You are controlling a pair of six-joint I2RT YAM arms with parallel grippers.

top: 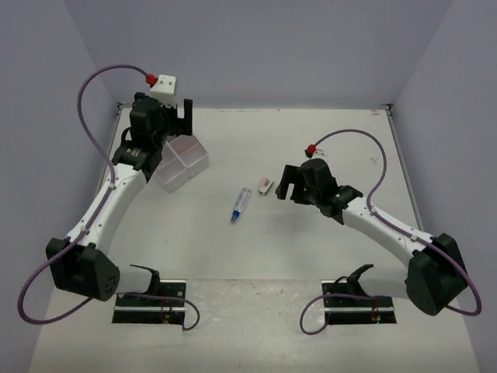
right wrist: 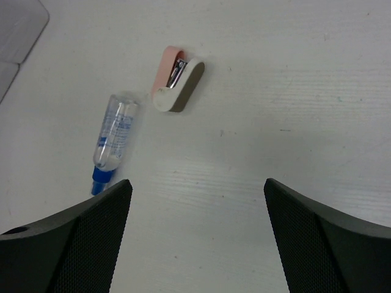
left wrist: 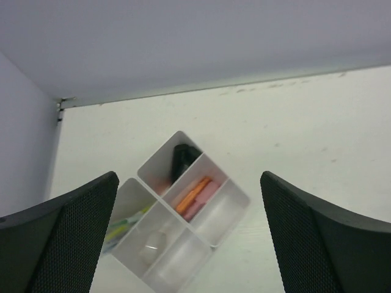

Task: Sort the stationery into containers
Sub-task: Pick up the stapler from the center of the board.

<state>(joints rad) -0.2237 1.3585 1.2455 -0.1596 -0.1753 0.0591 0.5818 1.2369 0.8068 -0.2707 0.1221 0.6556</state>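
– The left claw (left wrist: 189, 177): how is it held?
– It is held wide open, nothing between its fingers, above the divided white tray (left wrist: 241, 198) at the far left of the worktop (top: 311, 256).
– What is seen in the tray?
– An orange highlighter (left wrist: 194, 192) and a pink highlighter (left wrist: 206, 194) are laid side by side in one compartment; a black item (left wrist: 183, 160) is stood in the far one (its kind cannot be told).
– And the right claw (right wrist: 197, 183)?
– It is likewise spread open and empty, above bare worktop. A clear bottle with a blue cap (right wrist: 116, 137) and a small pink-and-white stapler (right wrist: 177, 79) are left lying just beyond it, near each other but apart, well away from the tray.
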